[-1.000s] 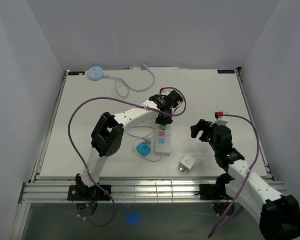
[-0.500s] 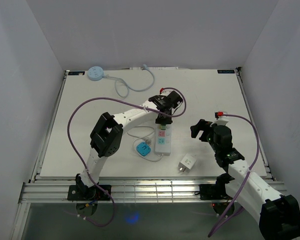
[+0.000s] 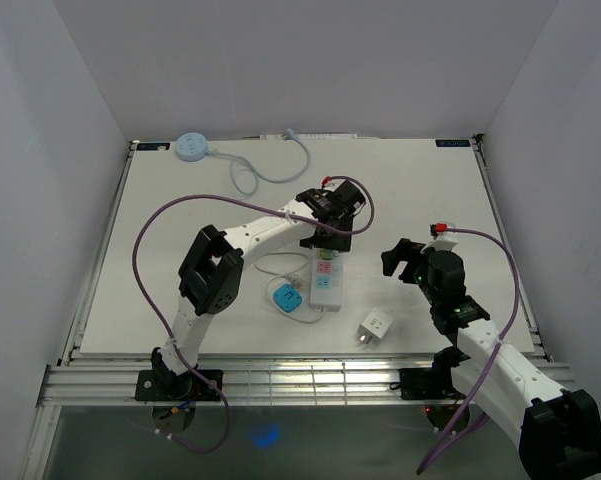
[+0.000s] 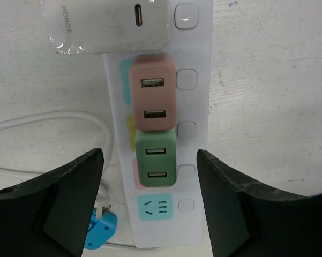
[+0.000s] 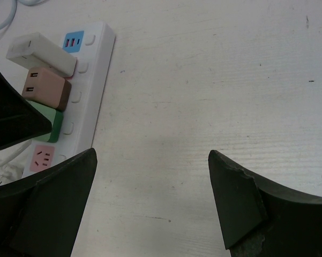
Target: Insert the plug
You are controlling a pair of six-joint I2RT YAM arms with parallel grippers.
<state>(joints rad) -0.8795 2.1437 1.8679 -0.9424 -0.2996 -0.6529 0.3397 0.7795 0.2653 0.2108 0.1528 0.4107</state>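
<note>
The white power strip (image 4: 195,134) lies on the table, also seen as the strip (image 3: 328,291) in the top view. A white charger (image 4: 107,24), a pink plug (image 4: 152,91) and a green plug (image 4: 155,160) sit in it side by side. One teal socket (image 4: 154,208) is free at its near end. My left gripper (image 4: 149,160) hangs open just above the green plug, one finger on each side and apart from it. My right gripper (image 5: 151,160) is open over bare table, to the right of the strip (image 5: 91,80).
A loose blue plug (image 3: 287,298) lies left of the strip, beside the strip's white cord (image 4: 53,120). A white cube plug (image 3: 376,326) lies near the front edge. A round light-blue hub (image 3: 191,146) with its cable sits at the back left. White walls enclose the table.
My left gripper has opened and let go of the green plug, which stays seated in the strip. The right arm has not moved.
</note>
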